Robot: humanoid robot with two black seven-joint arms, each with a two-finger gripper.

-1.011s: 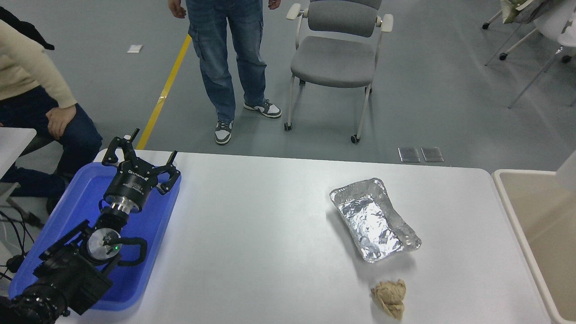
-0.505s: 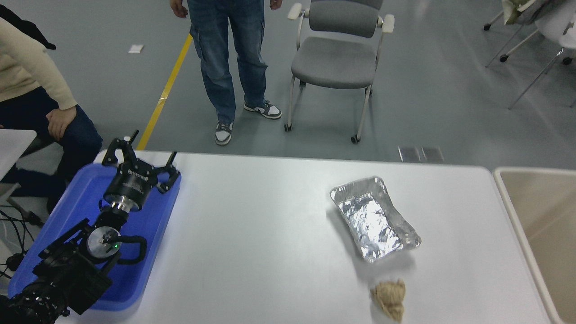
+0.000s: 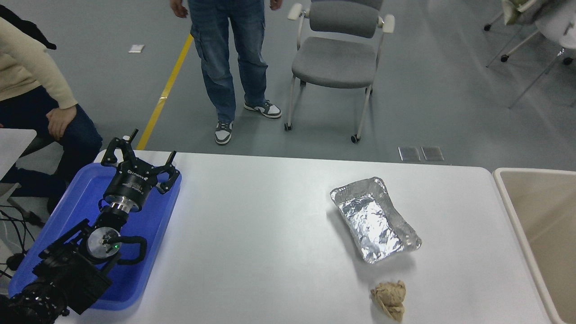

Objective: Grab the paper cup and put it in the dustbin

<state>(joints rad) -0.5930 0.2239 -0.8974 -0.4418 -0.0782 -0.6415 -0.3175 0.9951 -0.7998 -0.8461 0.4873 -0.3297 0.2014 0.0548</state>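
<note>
- I cannot find the paper cup anywhere in my head view: not on the table (image 3: 270, 252), and not in the slice of dustbin (image 3: 508, 198) I can see at 3 o'clock.
- My right gripper is out of view. My left gripper (image 3: 138, 158) sits over the blue tray (image 3: 148, 234) at 9 o'clock, fingers spread and empty.
- I judge a paper cup light and thin-walled, easy to crush. I would pinch it gently across the body below the rolled rim, where the wall is stiffest.
- The foil tray (image 3: 375, 218) lies right of centre, with the brown paper ball (image 3: 389, 298) at its 6 o'clock, apart from it.
- Between those and the table's right edge there is bare surface; the bin's pale rim stands just beside that edge.
- Two people are at the far side, around 10 and 12 o'clock.
</note>
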